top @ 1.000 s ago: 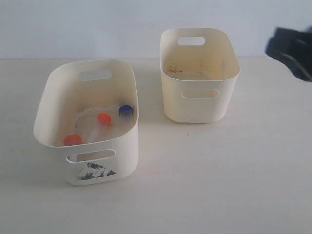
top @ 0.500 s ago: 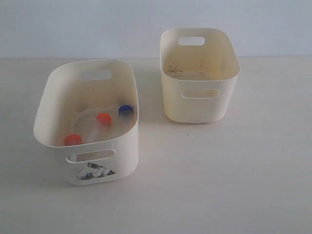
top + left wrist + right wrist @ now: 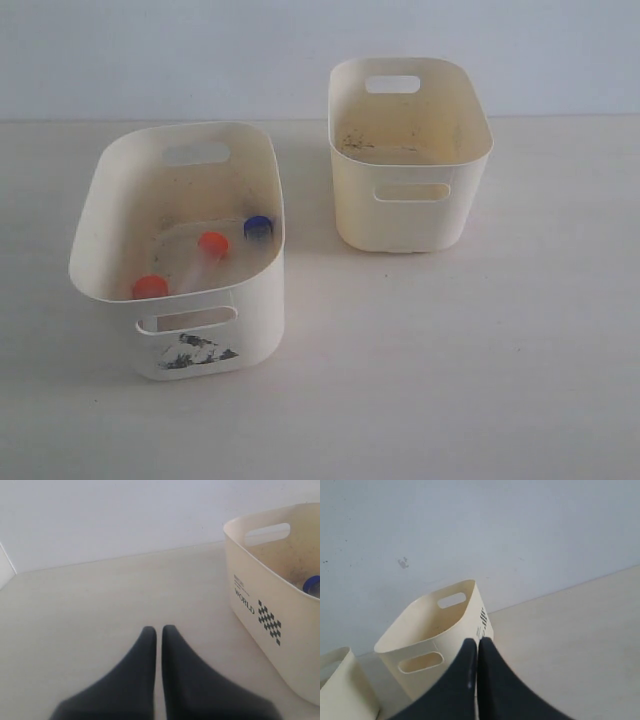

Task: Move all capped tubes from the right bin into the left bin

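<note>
Surface (image 3: 480, 380): 2 cream bins set well apart. Left bin (image 3: 255, 300): 3 capped tubes (image 3: 212, 242) held on its floor, 2 orange-capped, 1 blue-capped; long axes unclear. Right bin (image 3: 410, 215): no tube seen, near floor hidden by wall. Left gripper (image 3: 159, 630): jaws clenched, empty; nearer arm, tubes off to one side. Right gripper (image 3: 478, 642): jaws clenched, empty, aimed at right bin. Transfer judged complete.

Left jaws pressed together, empty, right jaws likewise
</note>
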